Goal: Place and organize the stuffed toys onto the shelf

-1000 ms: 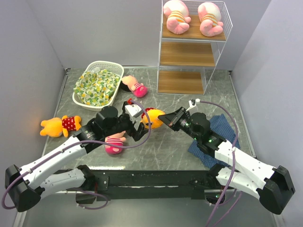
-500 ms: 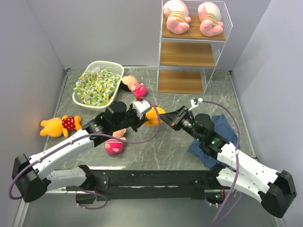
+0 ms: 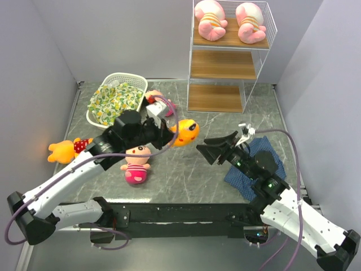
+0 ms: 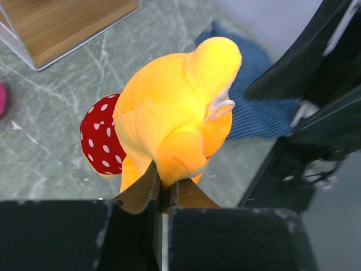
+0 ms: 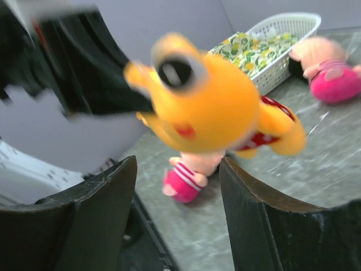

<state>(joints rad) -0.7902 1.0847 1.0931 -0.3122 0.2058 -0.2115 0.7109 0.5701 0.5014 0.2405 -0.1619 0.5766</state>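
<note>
**Orange-yellow bear (image 3: pixel 185 131) in the left gripper (image 3: pixel 171 134), shelf (image 3: pixel 223 65) beyond**

From above, the left gripper clamped the bear above mid-table (image 3: pixel 186 169). The shelf stood at the far edge, farther right. The right gripper (image 3: pixel 204 151) gaped just beside it.

Left wrist: the pads pinched a limb, and the bear's (image 4: pixel 180 107) body pointed away.

Right wrist: the blurred bear (image 5: pixel 208 107) hung ahead of the parted fingers (image 5: pixel 107 192), untouched.

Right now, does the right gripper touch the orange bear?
Apart. The top external view shows grey table between the right gripper and the orange bear.
</note>
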